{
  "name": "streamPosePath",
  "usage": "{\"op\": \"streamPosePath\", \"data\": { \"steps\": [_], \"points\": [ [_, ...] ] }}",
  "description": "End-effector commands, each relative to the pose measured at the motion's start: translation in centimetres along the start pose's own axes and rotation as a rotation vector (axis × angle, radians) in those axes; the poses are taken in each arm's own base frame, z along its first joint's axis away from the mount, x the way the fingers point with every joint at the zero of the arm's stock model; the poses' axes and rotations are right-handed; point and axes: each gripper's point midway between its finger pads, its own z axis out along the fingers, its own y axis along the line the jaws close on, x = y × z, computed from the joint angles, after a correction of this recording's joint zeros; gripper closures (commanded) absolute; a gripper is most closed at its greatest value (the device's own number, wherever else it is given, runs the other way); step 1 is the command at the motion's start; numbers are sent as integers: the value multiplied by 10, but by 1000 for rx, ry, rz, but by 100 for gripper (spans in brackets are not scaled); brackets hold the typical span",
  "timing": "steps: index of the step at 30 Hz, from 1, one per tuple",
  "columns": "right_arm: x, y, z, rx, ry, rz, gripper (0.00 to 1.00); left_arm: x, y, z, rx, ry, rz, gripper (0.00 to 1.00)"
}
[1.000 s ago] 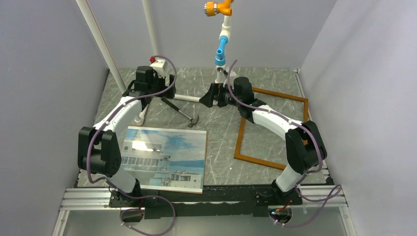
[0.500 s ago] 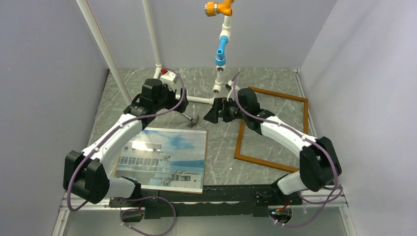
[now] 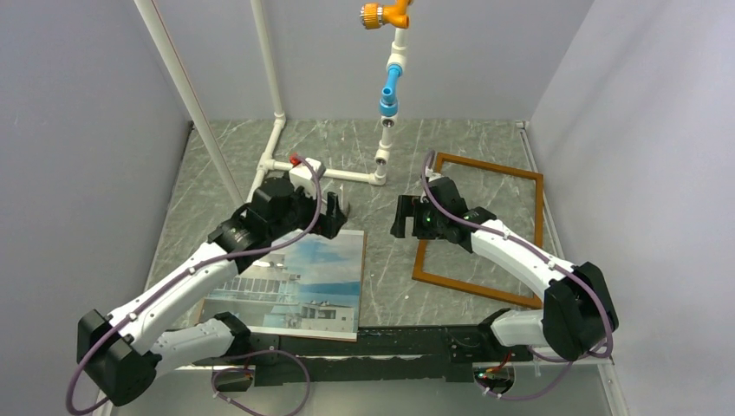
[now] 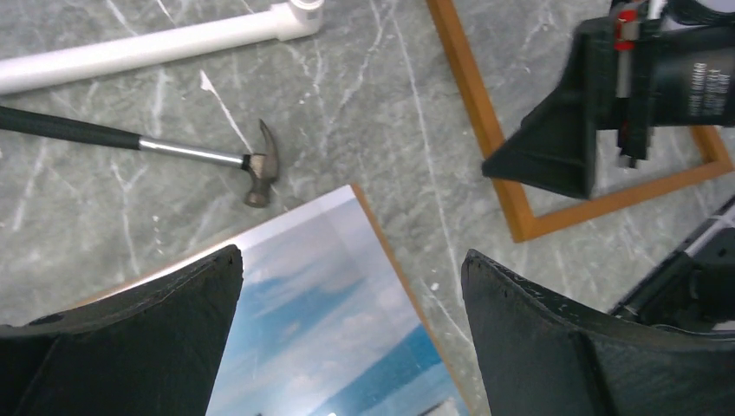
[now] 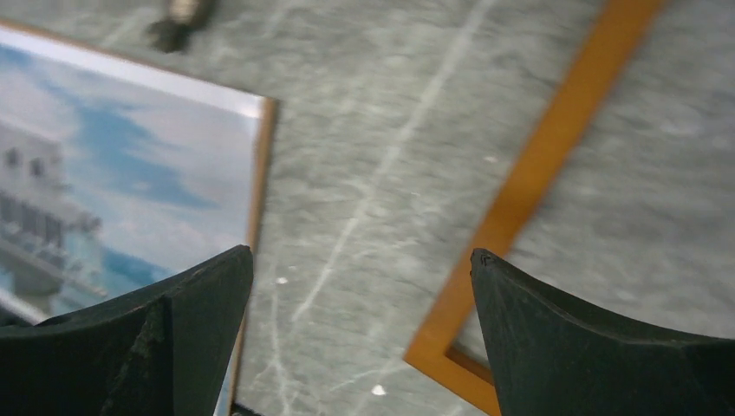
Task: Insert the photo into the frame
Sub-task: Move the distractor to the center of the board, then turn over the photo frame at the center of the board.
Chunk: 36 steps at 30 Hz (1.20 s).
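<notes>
The photo [image 3: 316,282] is a large glossy print of a white multi-storey building under blue sky with streaks of cloud. It lies flat and face up on the near left of the grey marbled surface [image 3: 381,260], and a thin brown edge shows along its right side. The frame [image 3: 490,165], thin orange-brown rails, lies flat on the right, turned slightly askew to the photo and well apart from it. A bare strip of surface runs between the photo's right edge and the frame's left rail. The photo's near edge sits close to the near edge of the surface, and the frame's right rail runs near the side wall. A hammer [image 4: 260,165] lies just beyond the photo's far right corner, with a white pipe [image 4: 156,48] further back. Only marbled surface shows inside the frame, and the right arm [image 3: 511,247] crosses above its left part. The left jaws hang wide open over the photo's far right corner, holding nothing. The right jaws, equally wide and holding nothing, hang over the bare strip beside the frame's left rail.
</notes>
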Motion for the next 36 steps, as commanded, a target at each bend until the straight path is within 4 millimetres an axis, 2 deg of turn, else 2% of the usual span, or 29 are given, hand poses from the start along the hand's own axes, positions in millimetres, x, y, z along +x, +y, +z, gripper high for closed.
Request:
{"op": "streamPosePath", "data": {
  "steps": [1, 5, 10, 14, 18, 22, 26, 28, 32, 36],
  "points": [
    [10, -57, -8, 314, 3, 81, 3, 13, -14, -11, -21, 20, -79, 1],
    [15, -79, -3, 433, 8, 101, 4, 37, -31, -14, -24, 112, -76, 1],
    [18, -80, 19, 429, 43, 118, 11, 53, -50, -14, -44, 143, -29, 1],
    [19, -81, 39, 438, 78, 125, 18, 57, -56, -14, -69, 157, -4, 1],
    [18, -78, 51, 425, 85, 137, 35, 56, -61, -15, -80, 156, 12, 1],
    [17, -76, 53, 410, 78, 145, 50, 55, -63, -17, -98, 157, 13, 1],
    [19, -76, 53, 404, 78, 161, 90, 54, -65, -18, -108, 148, -5, 1],
    [19, -73, 53, 388, 78, 167, 100, 53, -68, -18, -98, 144, -19, 1],
    [16, -64, 46, 338, 59, 178, 100, 54, -76, -16, -62, 123, -77, 1],
    [8, -49, 31, 272, 34, 170, 100, 59, -90, -11, 6, 128, -127, 1]
  ]
}}
